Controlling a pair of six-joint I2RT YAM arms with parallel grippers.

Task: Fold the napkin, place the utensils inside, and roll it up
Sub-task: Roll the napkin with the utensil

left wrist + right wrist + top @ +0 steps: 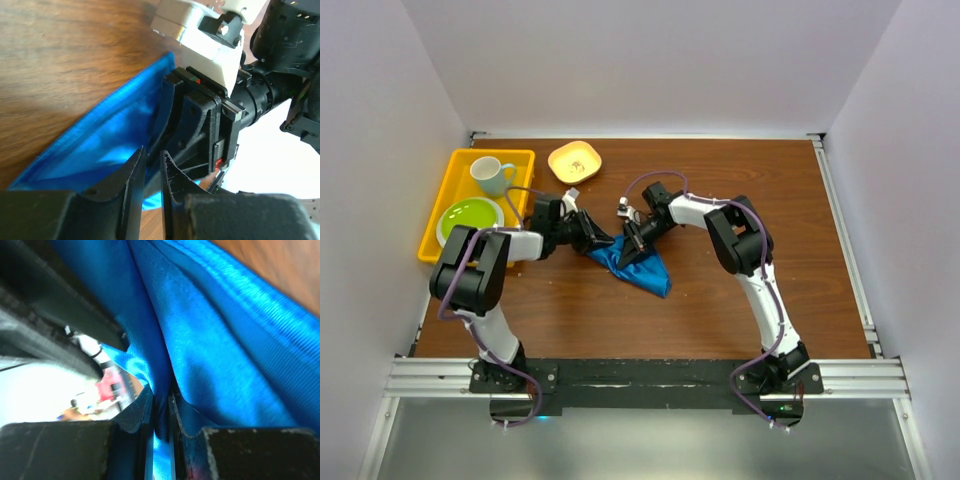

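Folding looks barely begun: the napkin (645, 270) lies bunched at mid-counter (740, 190), long axis running from its near-right tip back to its far-left edge. No utensil is in sight, so loading and rolling remain. The right pincer (160, 401) is clenched on the napkin's middle; the left pincer (152, 156) stands narrowly parted beside it, grip on cloth not determinable.

Overhead view facing down, both wrist views close on napkin (95, 145)
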